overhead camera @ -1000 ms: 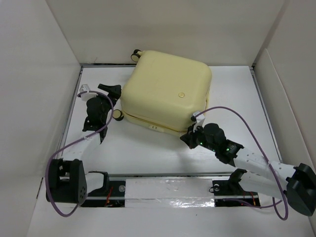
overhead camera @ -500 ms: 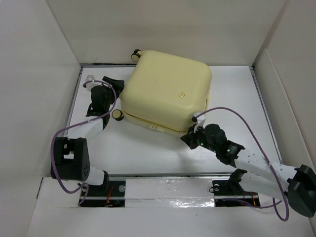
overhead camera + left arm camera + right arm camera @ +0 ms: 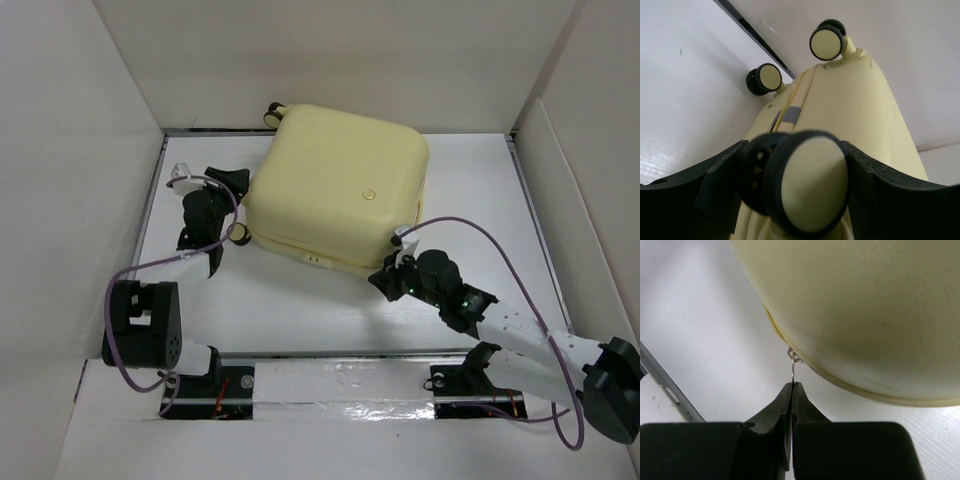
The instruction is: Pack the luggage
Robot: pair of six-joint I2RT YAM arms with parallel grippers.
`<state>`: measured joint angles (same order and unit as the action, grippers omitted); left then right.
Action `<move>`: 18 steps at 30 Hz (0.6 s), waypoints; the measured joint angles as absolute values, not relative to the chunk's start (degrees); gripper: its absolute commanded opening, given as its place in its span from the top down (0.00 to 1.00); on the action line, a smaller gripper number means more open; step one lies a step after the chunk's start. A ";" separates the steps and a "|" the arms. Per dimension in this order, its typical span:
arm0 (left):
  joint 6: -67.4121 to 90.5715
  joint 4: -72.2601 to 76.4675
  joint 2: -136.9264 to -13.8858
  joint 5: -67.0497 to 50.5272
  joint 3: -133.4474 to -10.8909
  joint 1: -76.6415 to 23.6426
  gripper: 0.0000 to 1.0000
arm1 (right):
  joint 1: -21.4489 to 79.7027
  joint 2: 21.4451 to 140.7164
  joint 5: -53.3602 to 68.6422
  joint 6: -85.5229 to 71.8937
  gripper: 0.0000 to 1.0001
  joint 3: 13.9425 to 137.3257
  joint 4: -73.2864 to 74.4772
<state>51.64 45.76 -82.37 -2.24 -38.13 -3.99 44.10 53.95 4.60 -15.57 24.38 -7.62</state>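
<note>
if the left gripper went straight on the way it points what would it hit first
The caster wheel: it sits between the jaws of the left gripper, right ahead. Behind it comes the luggage shell, though depth is hard to judge.

The luggage [image 3: 340, 185] lies flat at the centre rear of the table [image 3: 300, 300]. At its left near corner, a caster wheel [image 3: 812, 187] sits between the fingers of the left gripper [image 3: 795, 145], with two further wheels [image 3: 765, 79] behind it. At the luggage's near right edge, the zipper pull [image 3: 793, 367] is pinched in the right gripper [image 3: 791, 386].
</note>
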 measured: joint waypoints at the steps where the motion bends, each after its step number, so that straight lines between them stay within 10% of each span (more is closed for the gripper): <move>1: 51.33 46.83 -80.86 -1.48 -36.07 -4.71 1.00 | 43.35 53.95 5.30 -15.16 1.00 24.47 -7.38; 18: 49.93 47.59 -51.35 9.45 -13.04 -18.28 1.00 | 41.58 58.89 5.69 -12.91 1.00 30.00 -2.22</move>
